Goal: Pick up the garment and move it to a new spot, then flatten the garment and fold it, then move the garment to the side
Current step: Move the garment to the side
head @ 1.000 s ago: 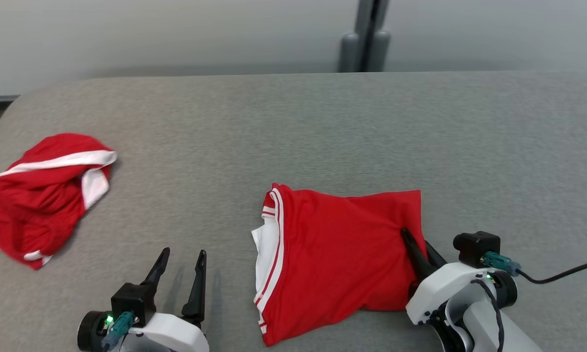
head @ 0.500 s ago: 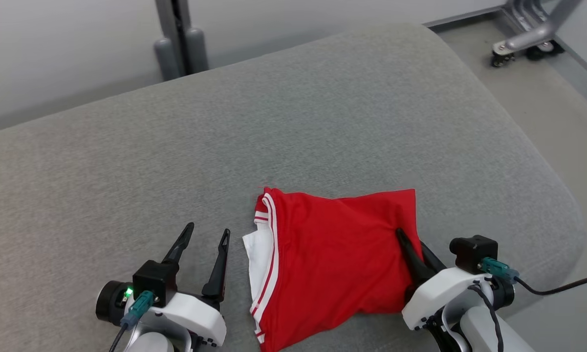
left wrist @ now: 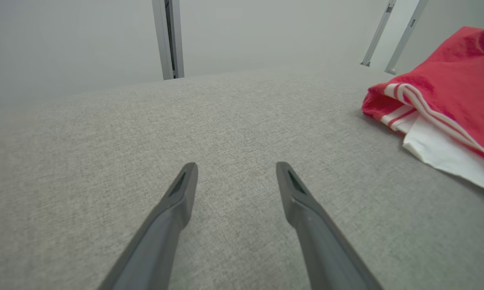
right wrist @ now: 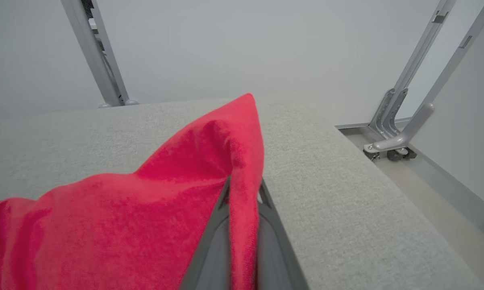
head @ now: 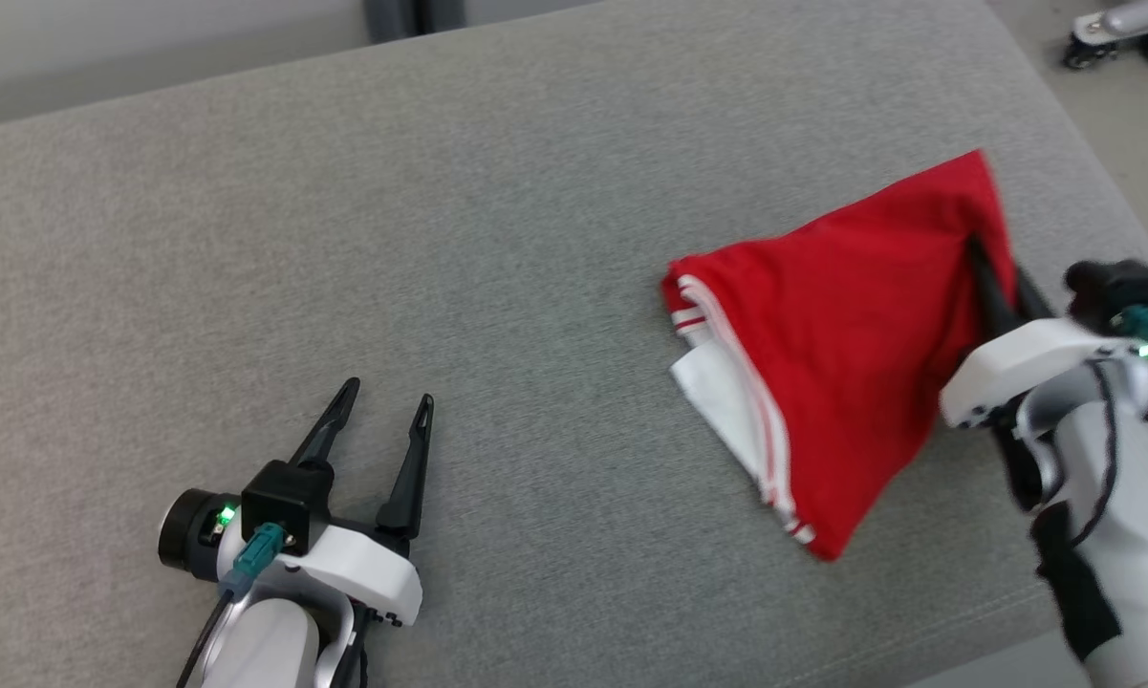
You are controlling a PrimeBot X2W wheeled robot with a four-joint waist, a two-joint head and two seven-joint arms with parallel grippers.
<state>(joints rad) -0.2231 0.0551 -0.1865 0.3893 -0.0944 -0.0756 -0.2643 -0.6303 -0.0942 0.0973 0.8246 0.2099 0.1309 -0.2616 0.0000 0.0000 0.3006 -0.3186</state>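
The folded red garment [head: 841,334] with white stripes and a white inner layer lies at the right side of the grey table [head: 497,210], its far right corner lifted. My right gripper [head: 999,272] is shut on the garment's right edge; in the right wrist view the red cloth [right wrist: 242,189] runs between the two dark fingers. My left gripper [head: 382,401] stands open over bare table at the lower left, well apart from the garment. The left wrist view shows the garment's striped hem [left wrist: 431,108] off to the right of the open left gripper [left wrist: 235,169].
The table's right edge [head: 1099,172] drops to the floor close behind the garment. A wheeled metal stand [head: 1118,29] sits on the floor at the top right. A grey post [left wrist: 169,40] rises behind the table's far edge.
The head camera has swung right, and the second red garment at the left has left the picture. My right gripper has dragged the folded garment to the right and farther away, lifting its corner.
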